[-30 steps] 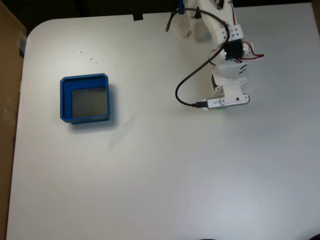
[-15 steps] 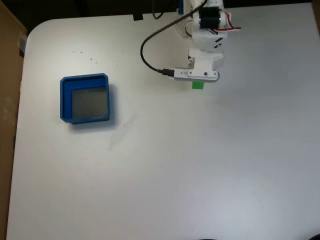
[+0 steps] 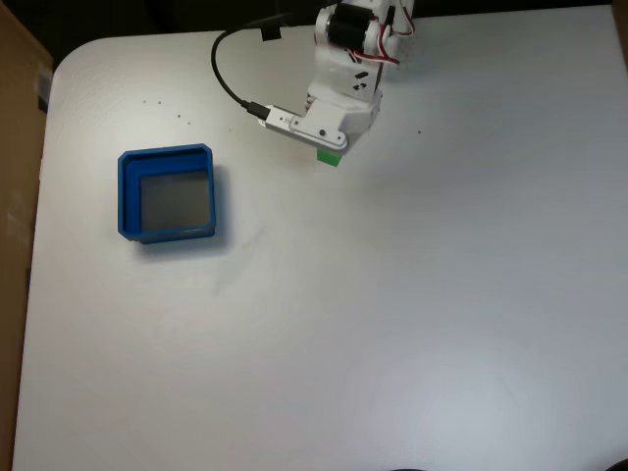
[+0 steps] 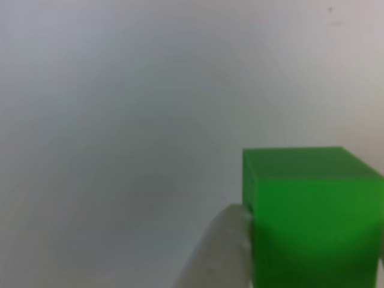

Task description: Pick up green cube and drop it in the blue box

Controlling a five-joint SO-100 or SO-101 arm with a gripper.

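In the fixed view the green cube (image 3: 329,158) peeks out under the white arm's head near the top centre, with my gripper (image 3: 331,154) shut on it above the table. The blue box (image 3: 127,192), with its grey floor, sits at the left, well apart from the cube. In the other view the green cube (image 4: 312,210) shows large at the lower right, with one pale finger (image 4: 222,252) pressed against its left face. The white table blurs behind it.
A black cable (image 3: 228,71) loops from the arm's head toward the table's back edge. A brown panel (image 3: 15,196) borders the white table on the left. A few dark specks (image 3: 162,106) lie behind the box.
The arm has swung from the right side of the table to the upper middle, toward the box's side. The green cube has come along in the gripper.
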